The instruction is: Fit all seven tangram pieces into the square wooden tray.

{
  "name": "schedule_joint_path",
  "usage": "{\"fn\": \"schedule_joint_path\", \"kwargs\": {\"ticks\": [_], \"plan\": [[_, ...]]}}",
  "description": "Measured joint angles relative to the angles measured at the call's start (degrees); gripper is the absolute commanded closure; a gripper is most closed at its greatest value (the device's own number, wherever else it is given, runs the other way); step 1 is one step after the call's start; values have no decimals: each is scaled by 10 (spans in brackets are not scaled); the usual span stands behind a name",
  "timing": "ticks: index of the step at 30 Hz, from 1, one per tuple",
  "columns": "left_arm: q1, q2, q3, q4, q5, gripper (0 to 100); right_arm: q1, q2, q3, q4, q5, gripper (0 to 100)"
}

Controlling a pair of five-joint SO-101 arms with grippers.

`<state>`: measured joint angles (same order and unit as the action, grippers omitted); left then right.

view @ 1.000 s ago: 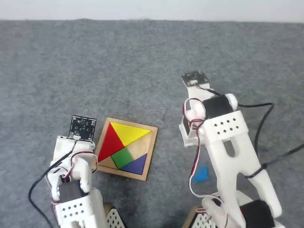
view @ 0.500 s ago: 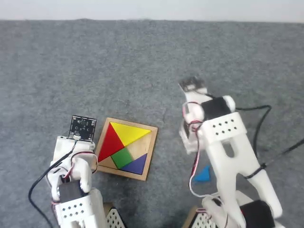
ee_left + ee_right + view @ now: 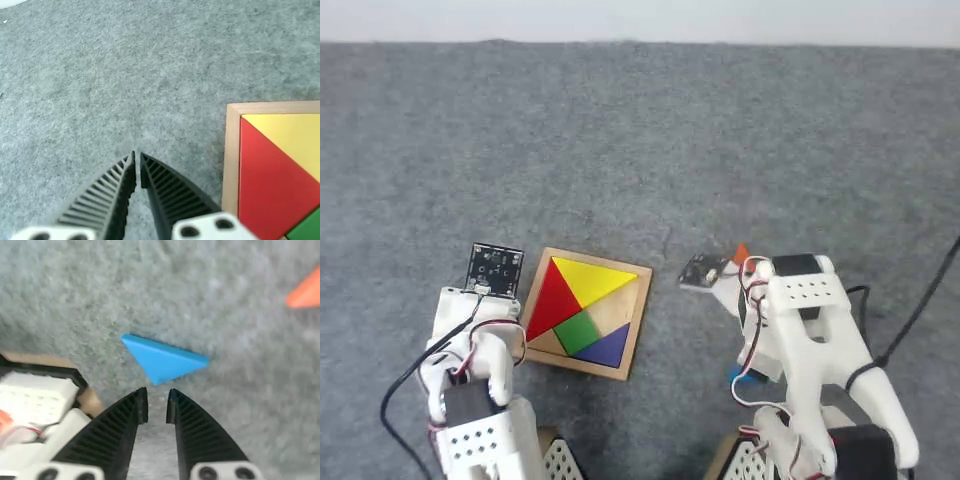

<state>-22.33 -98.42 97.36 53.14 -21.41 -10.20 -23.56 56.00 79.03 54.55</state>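
Right claw (image 3: 156, 397), pulled back toward its base, hangs narrowly parted and empty close by the blue triangle (image 3: 165, 361) on the worktop (image 3: 620, 130), well apart from the tray (image 3: 232, 160); pickup looks next; left claw (image 3: 137, 162) closed, empty, beside tray.

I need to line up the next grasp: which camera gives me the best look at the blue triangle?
Right wrist view: the blue triangle lies whole on the carpet just ahead of the right gripper. The high view catches a sliver of it beside that arm.
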Motion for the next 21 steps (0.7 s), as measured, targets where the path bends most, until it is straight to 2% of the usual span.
{"fn": "schedule_joint_path", "kwargs": {"ticks": [3, 6, 16, 19, 21], "plan": [[0, 0, 0, 0, 0, 985, -3, 0, 21, -31, 81, 929], [0, 0, 0, 0, 0, 985, -1, 0, 39, -55, 113, 929], [0, 0, 0, 0, 0, 985, -1, -1, 78, -127, 120, 929], [0, 0, 0, 0, 0, 985, -24, -3, 79, -127, 119, 929], [0, 0, 0, 0, 0, 985, -47, -6, 79, -127, 91, 929]]}}
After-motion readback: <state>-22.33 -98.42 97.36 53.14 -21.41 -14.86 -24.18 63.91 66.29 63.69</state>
